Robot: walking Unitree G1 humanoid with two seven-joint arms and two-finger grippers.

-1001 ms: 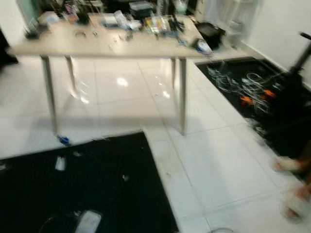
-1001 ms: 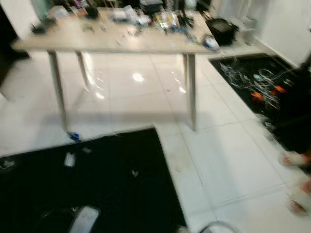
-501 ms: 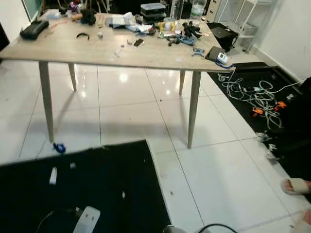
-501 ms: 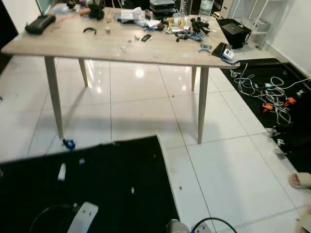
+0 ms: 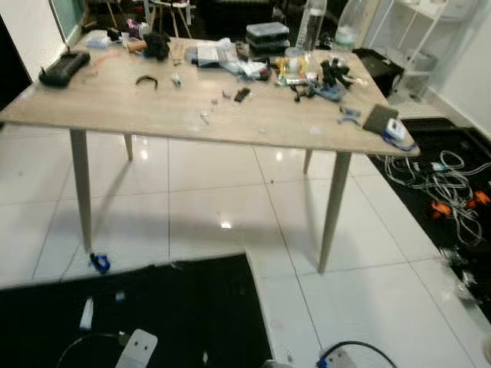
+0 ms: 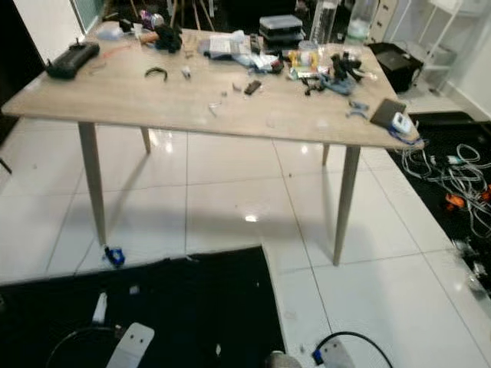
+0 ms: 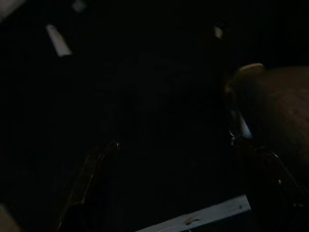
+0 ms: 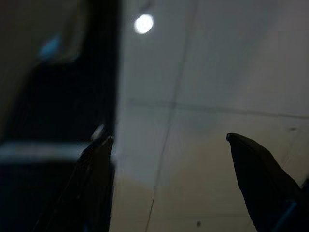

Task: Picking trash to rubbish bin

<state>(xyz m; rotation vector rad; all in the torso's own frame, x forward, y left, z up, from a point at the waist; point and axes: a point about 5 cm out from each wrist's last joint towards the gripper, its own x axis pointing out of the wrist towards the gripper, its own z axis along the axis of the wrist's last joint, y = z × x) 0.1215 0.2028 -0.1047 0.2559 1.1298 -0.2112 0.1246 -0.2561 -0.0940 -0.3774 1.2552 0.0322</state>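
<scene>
Both idle, spread wide, empty — left gripper (image 7: 169,159) over black mat (image 5: 176,307), right gripper (image 8: 169,145) over tiles; cluttered table (image 5: 153,115) upper frame.

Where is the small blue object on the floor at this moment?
The small blue object lies on the white tiles beside the table's front left leg, near the black mat.

Bright, mildly soft head views; dark wrist views.

The light wooden table (image 6: 192,107) on slim tapered legs (image 6: 90,180) stands ahead, its top crowded along the far edge; bare glossy white tile floor (image 6: 230,192) lies open beneath it; a black floor mat (image 6: 192,307) holds small scraps; tangled white cables (image 6: 468,180) clutter the right.
</scene>
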